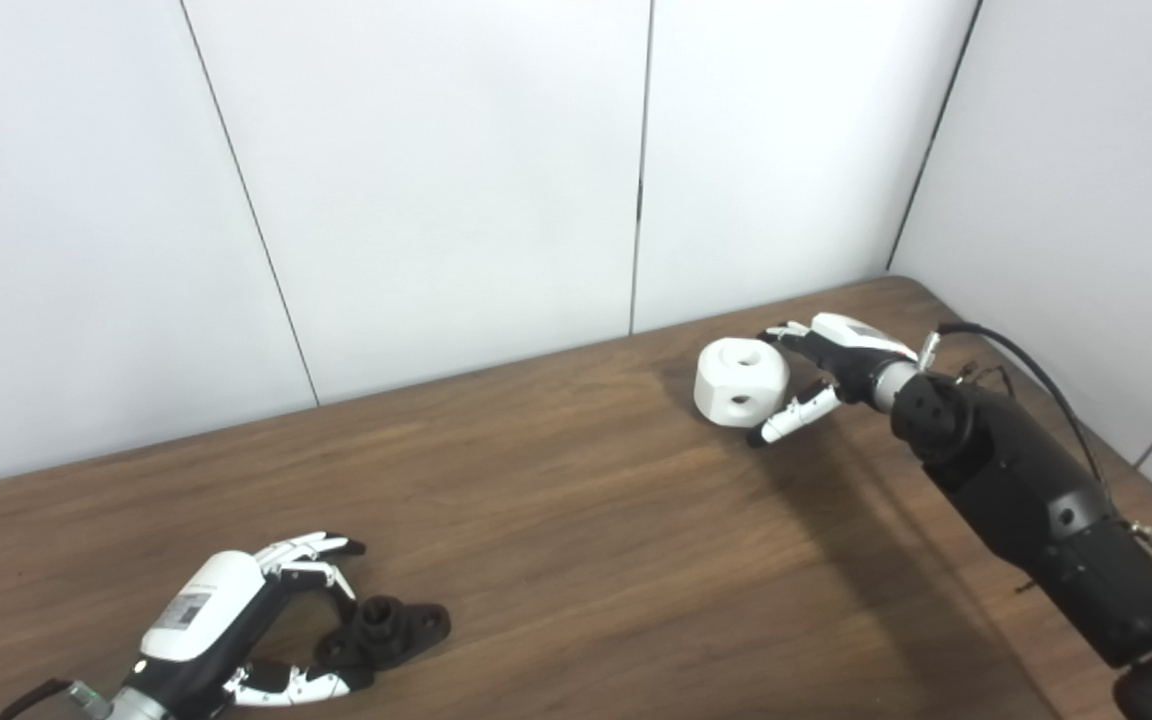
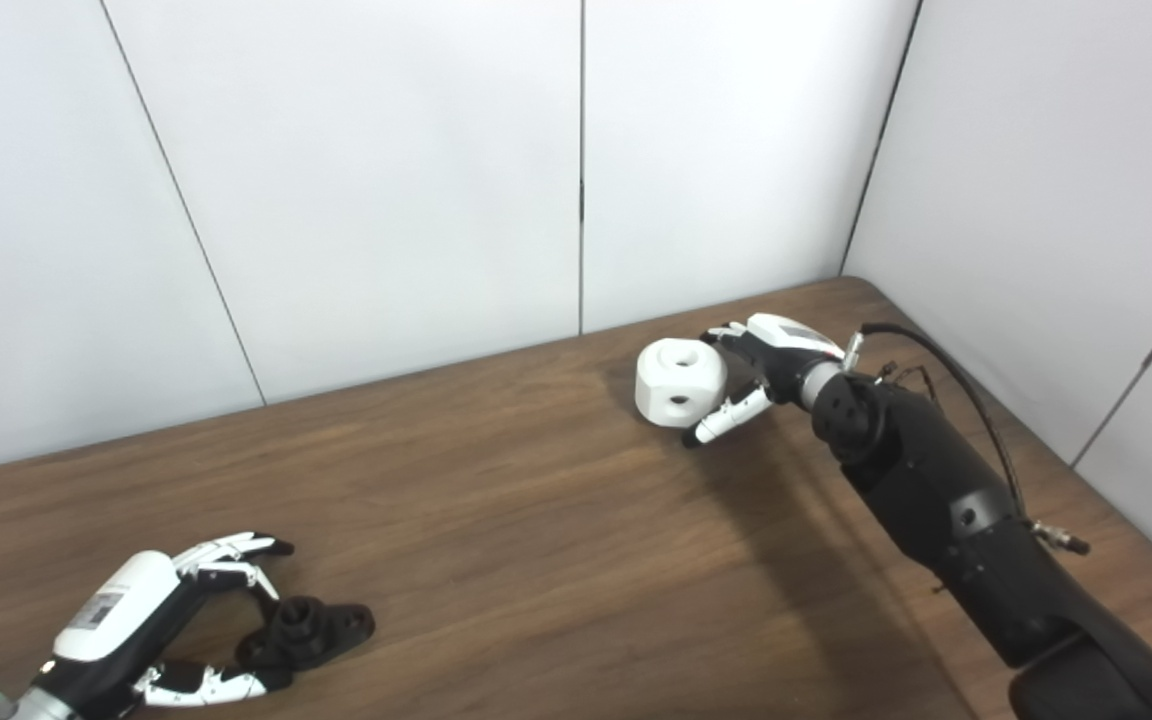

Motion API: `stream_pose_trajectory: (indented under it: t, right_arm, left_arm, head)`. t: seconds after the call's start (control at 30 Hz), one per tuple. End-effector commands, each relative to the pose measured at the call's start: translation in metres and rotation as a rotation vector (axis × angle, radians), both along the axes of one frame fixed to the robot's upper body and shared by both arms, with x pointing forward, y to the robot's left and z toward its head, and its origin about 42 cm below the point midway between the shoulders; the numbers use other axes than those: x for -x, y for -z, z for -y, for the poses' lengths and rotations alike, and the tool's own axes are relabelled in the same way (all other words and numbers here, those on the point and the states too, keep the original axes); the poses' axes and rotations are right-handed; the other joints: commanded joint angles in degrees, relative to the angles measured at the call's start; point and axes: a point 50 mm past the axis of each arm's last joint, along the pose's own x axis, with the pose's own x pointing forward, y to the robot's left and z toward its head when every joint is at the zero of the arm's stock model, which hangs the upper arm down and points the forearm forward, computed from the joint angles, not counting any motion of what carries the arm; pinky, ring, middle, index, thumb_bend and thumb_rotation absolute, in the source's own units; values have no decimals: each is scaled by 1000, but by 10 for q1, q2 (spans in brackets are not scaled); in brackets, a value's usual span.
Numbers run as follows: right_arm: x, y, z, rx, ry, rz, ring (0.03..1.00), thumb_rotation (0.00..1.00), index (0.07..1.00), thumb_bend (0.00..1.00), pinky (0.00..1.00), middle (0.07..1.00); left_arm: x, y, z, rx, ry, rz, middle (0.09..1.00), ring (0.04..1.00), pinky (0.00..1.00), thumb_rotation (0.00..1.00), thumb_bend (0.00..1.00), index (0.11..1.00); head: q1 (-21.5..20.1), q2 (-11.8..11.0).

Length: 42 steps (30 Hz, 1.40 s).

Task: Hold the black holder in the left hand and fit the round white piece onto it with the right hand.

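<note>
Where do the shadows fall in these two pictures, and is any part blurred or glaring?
Left eye view: a soft dark shadow lies on the brown wooden table below the right hand and its arm; no strong glare. Right eye view: the same shadow; the round white piece looks slightly soft, as does the black holder.

Black holder (image 1: 388, 632): flat dark bracket with a raised round socket in its middle and a hole in the end lug, lying flat on the counter near the front-left corner, long axis slightly angled, socket facing up. Round white piece (image 1: 740, 382): chunky faceted white knob with a hole on top and another on its side, upright near the far edge toward the far-right corner, well apart from the holder.
</note>
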Motion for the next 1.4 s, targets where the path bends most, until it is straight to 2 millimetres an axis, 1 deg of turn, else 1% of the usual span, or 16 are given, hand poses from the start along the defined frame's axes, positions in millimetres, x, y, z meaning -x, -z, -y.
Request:
stream_pose_trajectory:
  t: [0.0, 0.27, 0.43, 0.53, 0.7, 0.87, 0.9, 0.93, 0.97, 1.07, 1.17, 1.23, 1.37]
  right_arm:
    - [-12, -28, -4, 28, -27, 109, 991, 431, 928, 927, 866, 1000]
    - [-15, -21, -11, 23, -39, 116, 975, 444, 908, 932, 847, 1000]
    - [-16, -16, -14, 24, -38, 131, 945, 426, 870, 896, 811, 986]
    - [-15, -12, -16, 6, -38, 167, 917, 386, 827, 885, 776, 958]
    - [-14, -7, -21, -21, -22, 222, 886, 354, 768, 838, 756, 919]
    - [-13, 0, -28, -81, -3, 335, 829, 273, 612, 812, 716, 826]
    - [-13, 2, -29, -90, 4, 359, 818, 215, 552, 671, 713, 805]
    - [-13, 5, -31, -103, 16, 382, 808, 185, 520, 599, 710, 788]
    - [-13, 7, -33, -113, 26, 405, 797, 163, 498, 555, 709, 765]
    - [-13, 14, -37, -129, 51, 450, 764, 147, 482, 525, 678, 718]
    - [-14, 21, -43, -170, 77, 464, 754, 143, 480, 520, 648, 700]
    - [-14, 26, -47, -198, 91, 462, 760, 141, 480, 520, 653, 701]
    - [-13, 31, -51, -201, 82, 452, 747, 141, 480, 519, 643, 709]
  left_arm:
    - [19, 29, -11, -131, 14, -126, 839, 879, 841, 45, 520, 485]
    - [21, 28, -10, -119, 15, -123, 835, 879, 845, 46, 520, 485]
    - [23, 27, -10, -118, 13, -121, 831, 872, 833, 46, 520, 485]
    - [23, 26, -10, -116, 13, -119, 829, 870, 830, 45, 520, 485]
    - [24, 26, -10, -116, 14, -117, 826, 866, 828, 45, 520, 485]
    - [25, 26, -10, -117, 19, -119, 830, 871, 831, 45, 520, 485]
    - [25, 25, -9, -119, 19, -120, 829, 870, 831, 45, 520, 485]
    - [26, 25, -9, -119, 18, -122, 829, 869, 831, 45, 520, 485]
    - [26, 25, -9, -117, 18, -124, 829, 869, 830, 45, 520, 485]
    - [26, 26, -9, -114, 17, -128, 826, 865, 829, 45, 520, 484]
    - [26, 25, -9, -127, 15, -130, 830, 867, 829, 45, 520, 485]
    - [26, 24, -9, -129, 14, -132, 833, 871, 834, 45, 520, 485]
    - [27, 22, -8, -124, 16, -130, 831, 872, 833, 45, 520, 485]
  head:
    - [-1, 0]
    - [6, 6]
    - [6, 8]
    - [7, 9]
    - [9, 12]
    - [11, 15]
    - [12, 15]
    - [12, 16]
    - [12, 16]
    - [13, 19]
    - [14, 20]
    - [14, 20]
    - [19, 23]
